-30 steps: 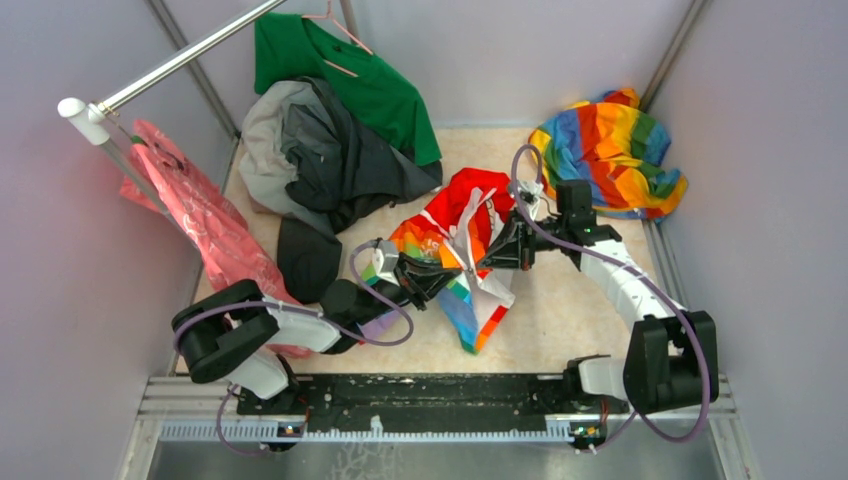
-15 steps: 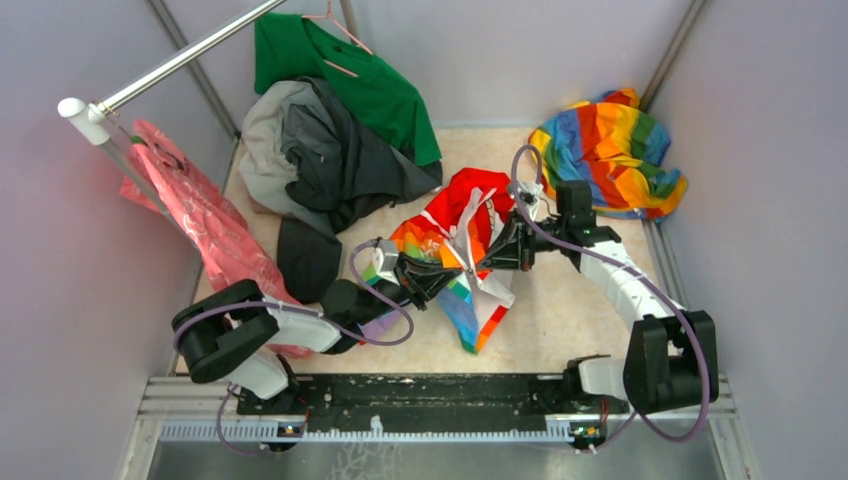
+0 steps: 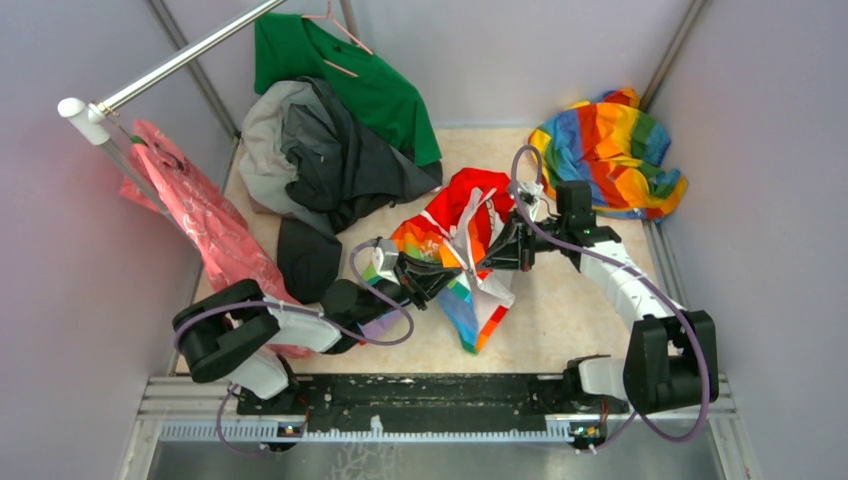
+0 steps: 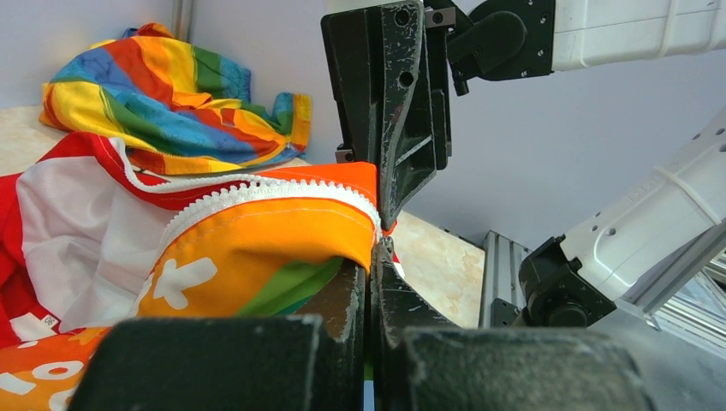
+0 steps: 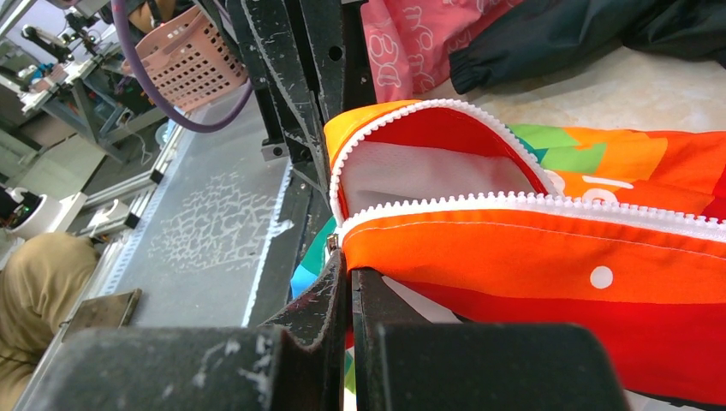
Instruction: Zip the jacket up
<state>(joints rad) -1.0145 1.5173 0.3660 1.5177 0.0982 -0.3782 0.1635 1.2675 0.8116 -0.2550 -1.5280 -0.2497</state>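
The jacket (image 3: 468, 225) lies crumpled at the table's middle, red hood toward the back, with white and rainbow panels. My left gripper (image 3: 441, 272) is shut on the jacket's hem at the lower end of the zipper (image 4: 257, 190); orange cloth drapes over its fingers (image 4: 347, 295). My right gripper (image 3: 499, 250) faces it, almost tip to tip, and is shut on the other front edge (image 5: 514, 248) at that same end. In the right wrist view the two rows of white zipper teeth (image 5: 445, 204) stand apart in an open loop. The slider is hard to make out.
An all-rainbow cloth (image 3: 610, 150) lies at the back right corner. A dark grey garment (image 3: 335, 165) lies and a green shirt (image 3: 350, 75) hangs on a hanger at the back left. A pink cloth (image 3: 200, 215) hangs from the metal rail (image 3: 180, 60) on the left.
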